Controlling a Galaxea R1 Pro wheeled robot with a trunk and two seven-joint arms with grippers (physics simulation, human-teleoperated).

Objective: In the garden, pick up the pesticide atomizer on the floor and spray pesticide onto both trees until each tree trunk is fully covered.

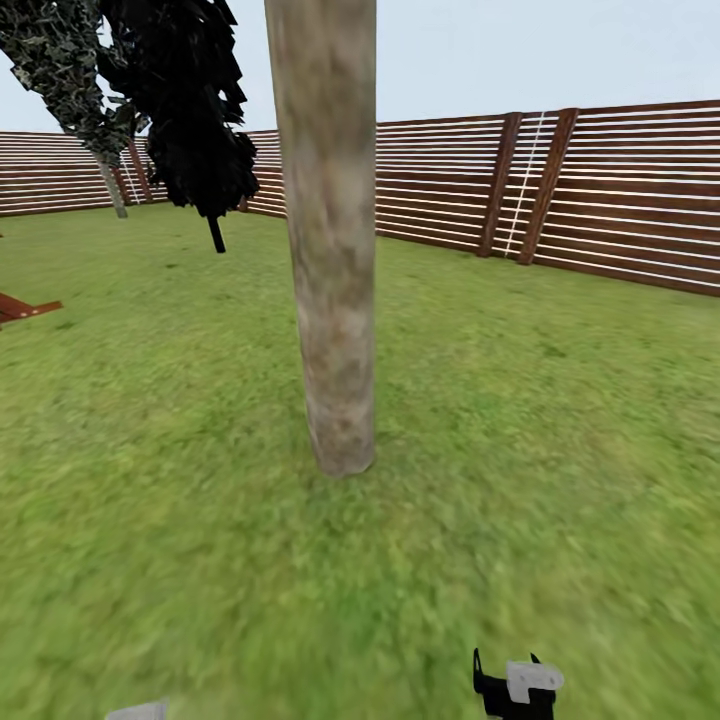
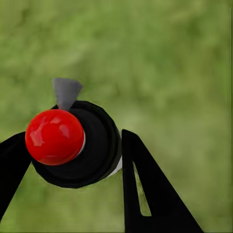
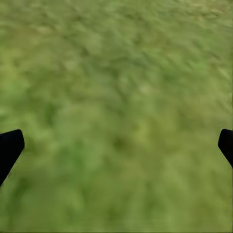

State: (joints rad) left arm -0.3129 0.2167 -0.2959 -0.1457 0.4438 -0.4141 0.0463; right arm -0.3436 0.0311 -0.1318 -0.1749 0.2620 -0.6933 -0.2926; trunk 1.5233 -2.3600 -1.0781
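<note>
Left gripper (image 2: 73,160) clamps the atomizer (image 2: 77,145); tree trunk (image 1: 328,230) stands upright straight ahead; right gripper (image 3: 116,145) wide open, empty.

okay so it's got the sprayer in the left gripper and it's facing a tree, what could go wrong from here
1. The atomizer sits between just two fingers of the left gripper; it might twist or slip.
2. Its grey nozzle faces grass in the left wrist view, so spray could miss the tree trunk.
3. The head view shows only the trunk's near side; its back may stay uncovered.
</note>
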